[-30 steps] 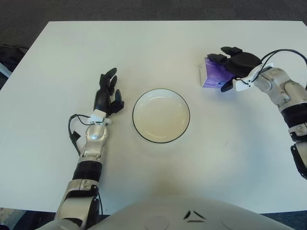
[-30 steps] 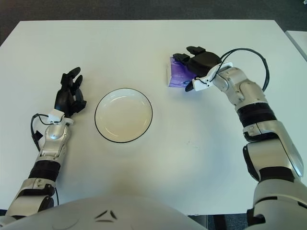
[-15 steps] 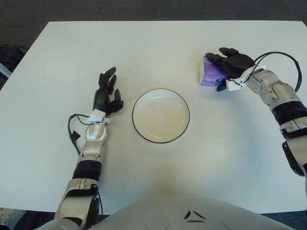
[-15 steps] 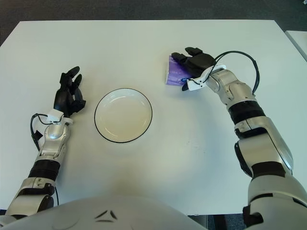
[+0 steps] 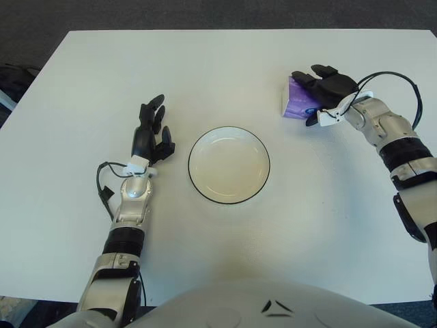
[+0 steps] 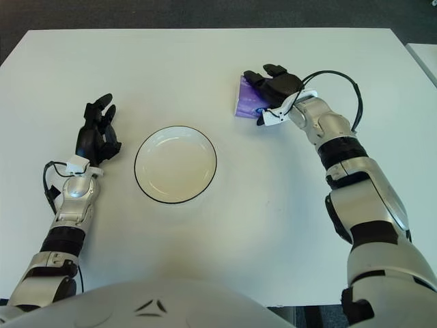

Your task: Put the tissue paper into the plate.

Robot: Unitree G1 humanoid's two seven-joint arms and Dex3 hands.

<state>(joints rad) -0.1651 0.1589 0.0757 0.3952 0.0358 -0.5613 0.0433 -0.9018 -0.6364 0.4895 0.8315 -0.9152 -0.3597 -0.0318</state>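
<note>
The tissue paper is a small purple pack (image 5: 295,107) on the white table, at the far right, well apart from the plate. My right hand (image 5: 319,94) lies over its right half. The black fingers reach across its top edge and the thumb hooks under its near edge, but the hand is open, not closed on the pack. The plate (image 5: 229,128) is white with a thin black rim and holds nothing; it stands at the table's middle. My left hand (image 5: 151,134) shows left of the plate with its fingers spread and holding nothing.
The white table (image 5: 205,68) runs to dark floor at the far edge. A black cable (image 5: 395,76) loops off my right wrist. A dark object (image 5: 12,78) shows beyond the table's left edge.
My right hand has shifted a little left and away from me, still open over the purple pack, which slid slightly with it. The left hand and the plate have stayed put.
</note>
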